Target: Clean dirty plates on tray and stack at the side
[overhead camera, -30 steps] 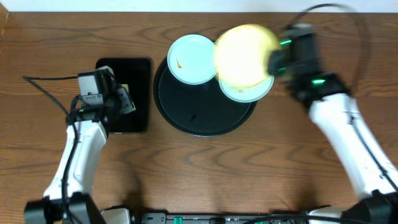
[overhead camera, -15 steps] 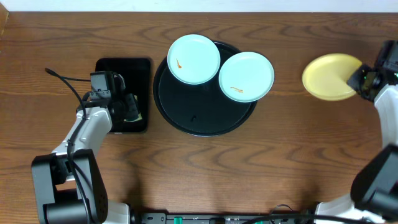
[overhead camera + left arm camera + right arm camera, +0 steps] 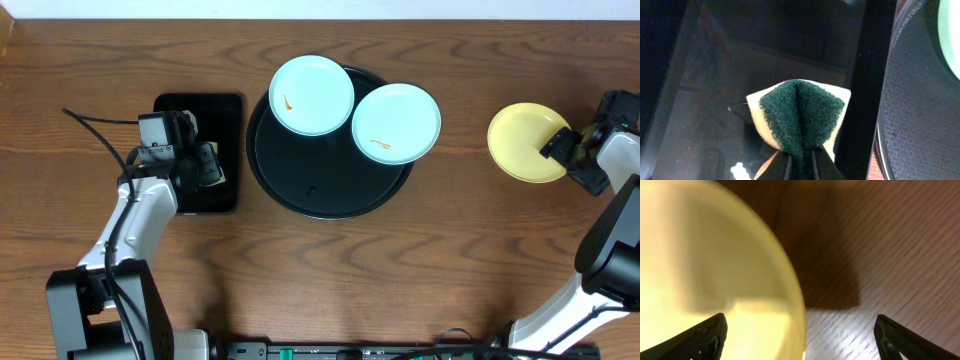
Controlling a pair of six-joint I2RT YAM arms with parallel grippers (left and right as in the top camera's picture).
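Note:
Two pale turquoise plates, one (image 3: 311,94) at the back left and one (image 3: 396,122) at the right, lie on the round black tray (image 3: 330,195), each with a small orange smear. A pale yellow plate (image 3: 525,142) lies on the wooden table to the right of the tray. My right gripper (image 3: 568,158) is at its right rim, open; in the right wrist view the jaws (image 3: 800,330) stand wide apart across the plate's edge (image 3: 715,270). My left gripper (image 3: 208,170) is shut on a folded green-and-yellow sponge (image 3: 800,112) over the rectangular tray.
The small rectangular black tray (image 3: 215,110) lies left of the round tray, whose rim (image 3: 920,100) shows in the left wrist view. A black cable (image 3: 95,125) trails left of the left arm. Bare wood runs along the front of the table.
My right arm has carried the yellow plate from above the round tray to the table at the right, and its jaws have opened off it. The left arm has barely shifted.

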